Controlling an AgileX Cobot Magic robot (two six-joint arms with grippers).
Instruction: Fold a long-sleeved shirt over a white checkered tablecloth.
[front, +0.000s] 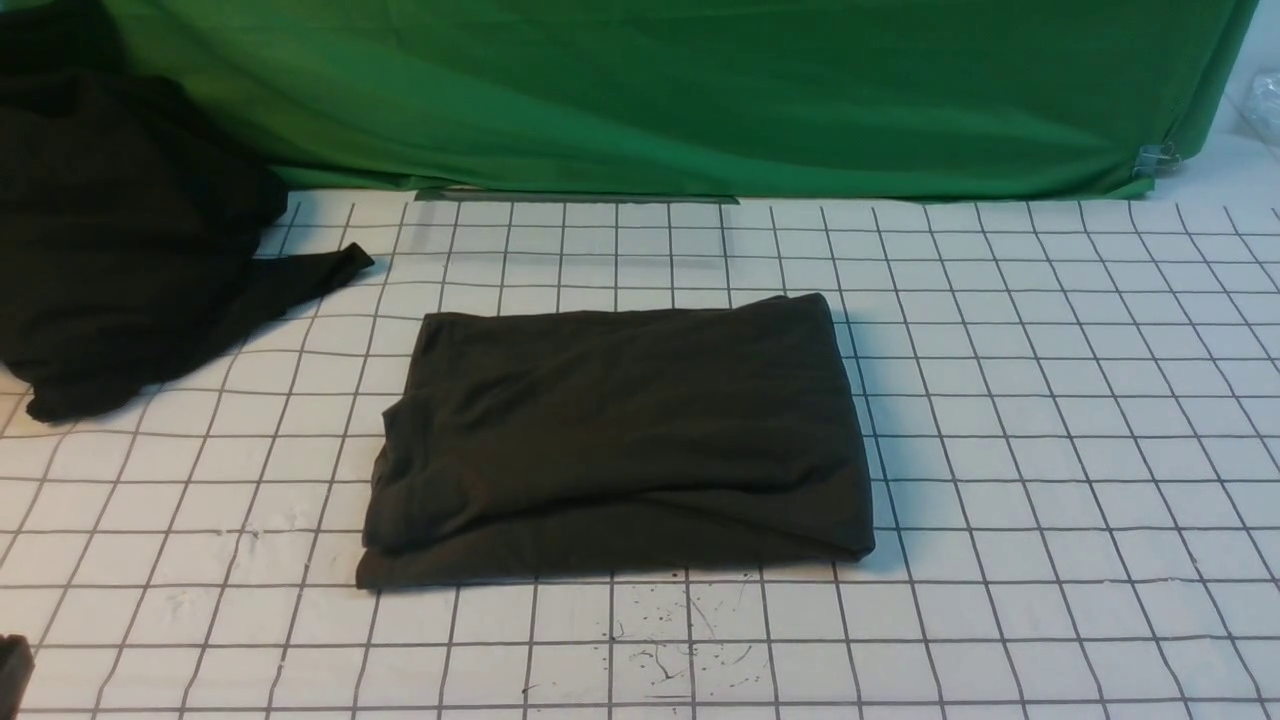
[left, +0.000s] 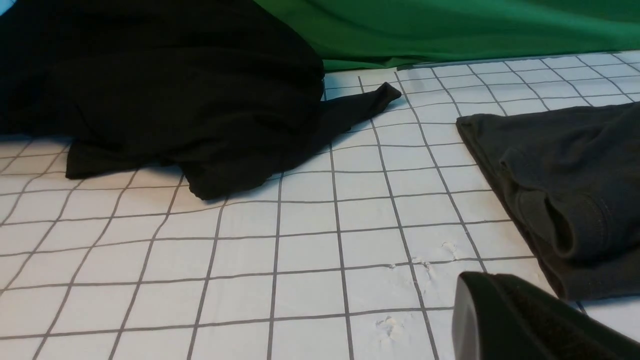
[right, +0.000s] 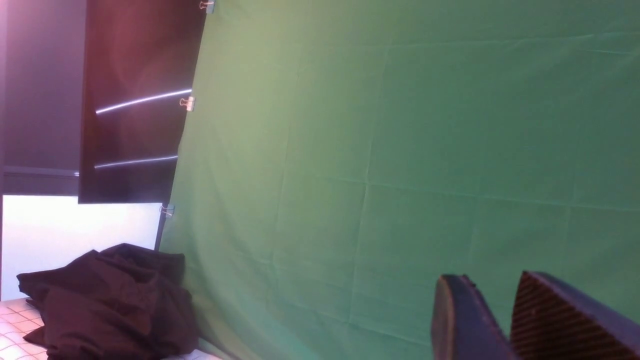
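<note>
The long-sleeved shirt (front: 620, 440) lies folded into a dark charcoal rectangle in the middle of the white checkered tablecloth (front: 1050, 450). In the left wrist view, one folded edge of the shirt (left: 565, 190) shows a little ahead of my left gripper (left: 480, 282). That gripper hangs low over the tablecloth (left: 280, 250), its jaws shut on nothing. A dark corner of the left gripper (front: 10, 672) shows at the near left edge of the front view. My right gripper (right: 487, 280) is raised and faces the green cloth. Its fingers stand slightly apart, with nothing between them. The front view does not show it.
A blacker heap of cloth (front: 120, 240) lies at the far left, one strip (front: 320, 275) trailing onto the grid; the heap (left: 175, 95) shows in the left wrist view too. A green cloth (front: 700, 90) hangs along the back, clipped (front: 1155, 158) at its right corner. Ink scribbles (front: 680, 640) mark the near middle.
</note>
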